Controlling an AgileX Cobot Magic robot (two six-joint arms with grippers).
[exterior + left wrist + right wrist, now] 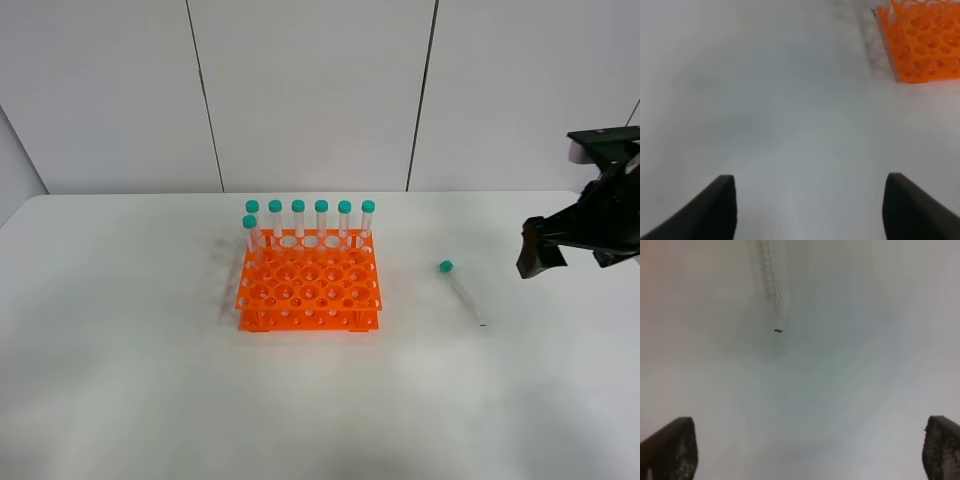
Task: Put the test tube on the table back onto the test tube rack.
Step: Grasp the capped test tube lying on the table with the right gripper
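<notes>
Approach step, by the look of it, with nothing gripped. Lying flat on the desk (120, 350), well right of the test tube rack (310, 285): the test tube (462, 293), cap rearward. Farther right again, hovering spread wide and empty: right fingers (670, 450). Likewise spread, well away from the rack: left fingers (710, 210). Next, probably: descend astride the tube, pinch, tip upright, seat in a free hole

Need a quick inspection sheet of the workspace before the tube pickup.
Surface: white table, matte.
Job's things: tube lies flat right of the rack, apart from it; rack holds seven capped tubes, six in the back row, one in front of the leftmost.
Clutter: tiny dark speck by the tube's tip.
Grippers: left gripper open, empty; right gripper open, empty, right of the tube.
Cables: nothing seen.
Surroundings: pale panelled wall.
</notes>
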